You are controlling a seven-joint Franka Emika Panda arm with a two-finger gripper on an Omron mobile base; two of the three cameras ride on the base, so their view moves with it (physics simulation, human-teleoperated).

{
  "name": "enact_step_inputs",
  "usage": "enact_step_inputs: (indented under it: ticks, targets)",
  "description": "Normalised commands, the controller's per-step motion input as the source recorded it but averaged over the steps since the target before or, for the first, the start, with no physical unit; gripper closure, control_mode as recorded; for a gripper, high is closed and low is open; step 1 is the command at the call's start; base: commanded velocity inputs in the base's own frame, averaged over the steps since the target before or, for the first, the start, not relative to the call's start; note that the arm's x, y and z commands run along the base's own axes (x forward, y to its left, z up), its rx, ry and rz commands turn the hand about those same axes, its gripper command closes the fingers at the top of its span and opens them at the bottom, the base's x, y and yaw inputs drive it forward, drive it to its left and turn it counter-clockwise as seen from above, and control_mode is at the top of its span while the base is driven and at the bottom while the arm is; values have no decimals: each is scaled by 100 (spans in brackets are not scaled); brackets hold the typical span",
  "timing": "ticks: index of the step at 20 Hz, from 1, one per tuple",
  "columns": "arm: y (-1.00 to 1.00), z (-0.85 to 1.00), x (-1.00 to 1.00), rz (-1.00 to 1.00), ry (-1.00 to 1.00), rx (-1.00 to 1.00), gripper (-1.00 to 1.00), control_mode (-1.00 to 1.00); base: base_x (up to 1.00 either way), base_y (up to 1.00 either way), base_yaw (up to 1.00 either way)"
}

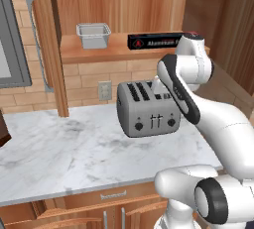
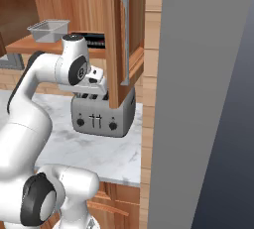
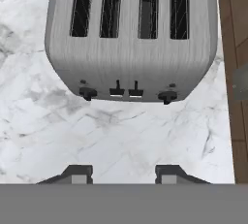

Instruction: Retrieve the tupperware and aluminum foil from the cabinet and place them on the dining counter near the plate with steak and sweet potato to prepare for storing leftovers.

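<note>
The tupperware (image 1: 93,34) (image 2: 48,29), a translucent grey tub, stands on the shelf of the open wooden cabinet (image 1: 99,53) (image 2: 20,44). To its right on the same shelf lies the aluminum foil (image 1: 154,40) (image 2: 96,40), a long black carton. My gripper (image 3: 123,174) hangs below the shelf and points down at the marble worktop just in front of the toaster. Its two fingertips stand apart with only bare marble between them, so it is open and holds nothing. The dining counter and the plate with steak and sweet potato are out of view.
A silver four-slot toaster (image 1: 148,109) (image 2: 101,116) (image 3: 131,39) sits on the marble worktop (image 1: 64,148) under the cabinet. The cabinet door (image 2: 121,39) stands swung open at the right, beside a tall grey panel (image 2: 198,99). A wall outlet (image 1: 104,90) is behind the toaster.
</note>
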Motion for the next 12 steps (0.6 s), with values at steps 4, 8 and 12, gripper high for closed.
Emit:
enact_step_inputs:
  ticks: [4, 8, 12]
  targets:
    - [0, 9, -4, 0, -16, -1, -100, -100, 0, 0, 0]
    - [14, 42, -2, 0, -48, -5, -100, -100, 0, 0, 0]
    - [23, 43, 1, 0, -46, -3, -100, -100, 0, 0, 0]
